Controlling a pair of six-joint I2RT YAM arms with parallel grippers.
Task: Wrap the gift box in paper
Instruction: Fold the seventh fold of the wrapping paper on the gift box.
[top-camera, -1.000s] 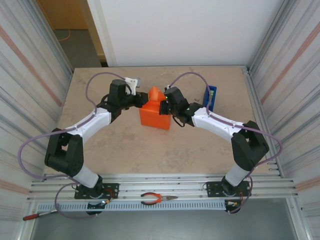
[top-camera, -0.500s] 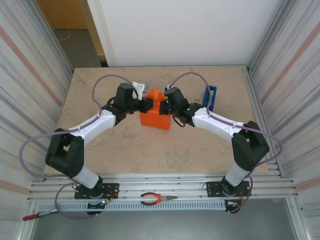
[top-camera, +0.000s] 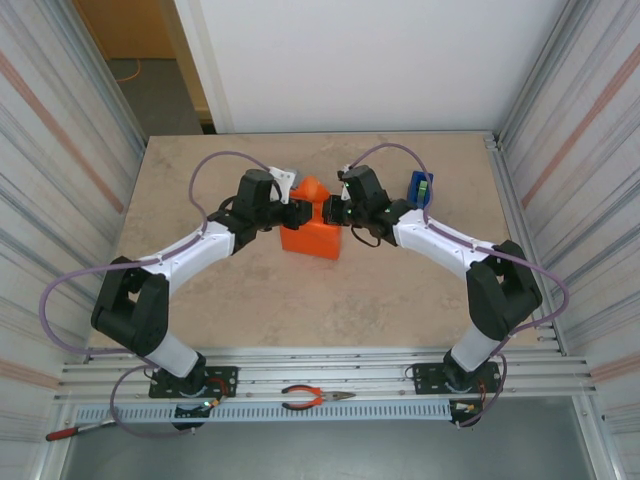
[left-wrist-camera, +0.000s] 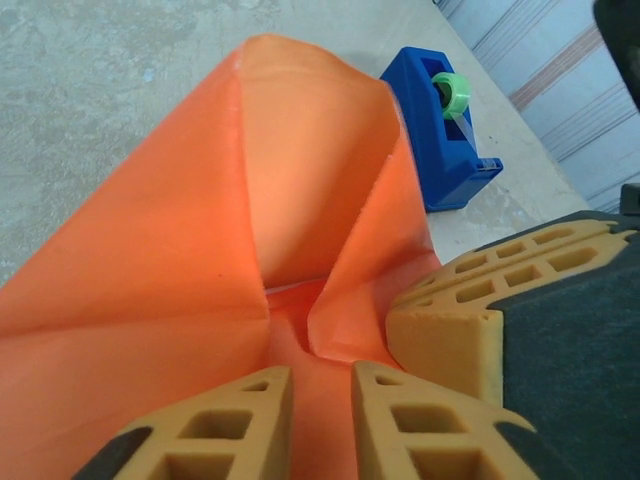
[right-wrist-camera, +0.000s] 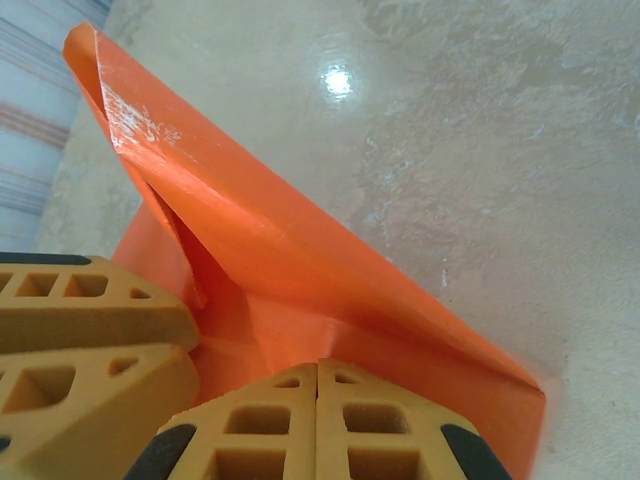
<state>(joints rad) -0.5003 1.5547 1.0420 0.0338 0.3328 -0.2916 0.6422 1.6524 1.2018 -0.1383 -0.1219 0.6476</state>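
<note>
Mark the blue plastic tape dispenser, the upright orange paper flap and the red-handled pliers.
Blue plastic tape dispenser (left-wrist-camera: 428, 148): left wrist view, its blue side wall.
Upright orange paper flap (left-wrist-camera: 300, 170): left wrist view, inner face of the fold.
Red-handled pliers (top-camera: 320, 397): top external view, near the pivot.

Boxes: you've got one small orange paper-skinned gift box.
Paper: one bright orange matte sheet.
Dispensers: one blue plastic tape dispenser.
Grippers: two, your left gripper and right gripper.
Hand tools: one orange-handled metal pliers.
</note>
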